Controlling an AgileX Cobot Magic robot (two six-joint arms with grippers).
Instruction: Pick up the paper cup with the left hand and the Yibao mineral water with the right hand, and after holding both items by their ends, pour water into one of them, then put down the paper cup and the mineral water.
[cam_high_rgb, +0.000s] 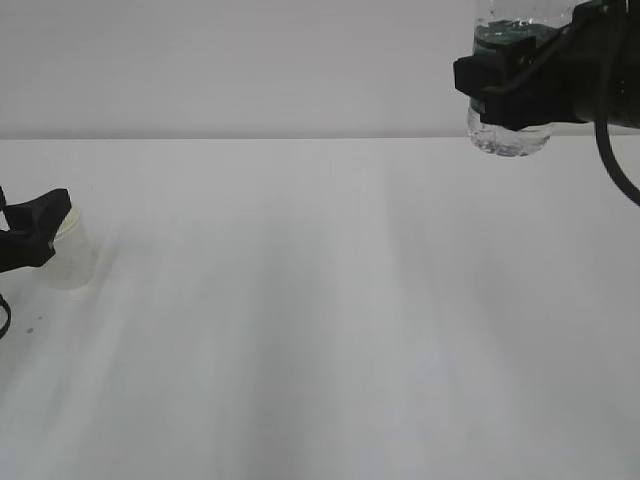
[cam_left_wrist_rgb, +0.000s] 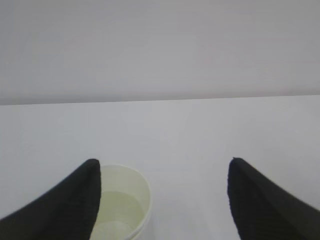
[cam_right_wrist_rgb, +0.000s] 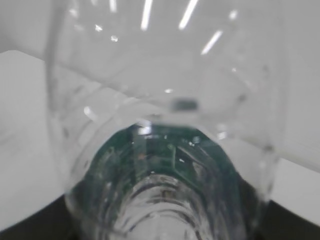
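Cup down on the table at left, bottle held in the air at right
Exterior: right hand (cam_high_rgb: 520, 75) grips the Yibao mineral water (cam_high_rgb: 508, 128) aloft. Only the left wrist view shows the left hand (cam_left_wrist_rgb: 162, 200) spread wide, one finger beside the paper cup (cam_left_wrist_rgb: 131, 200), water inside

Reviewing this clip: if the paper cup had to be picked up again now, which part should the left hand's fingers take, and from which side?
Best guess: the upper wall of the small cream-white tapered paper cup, just under its rolled rim, approached level from the side. It stands upright on the white table holding liquid, so a top grab risks spilling. The black left gripper is open, one finger against the cup.
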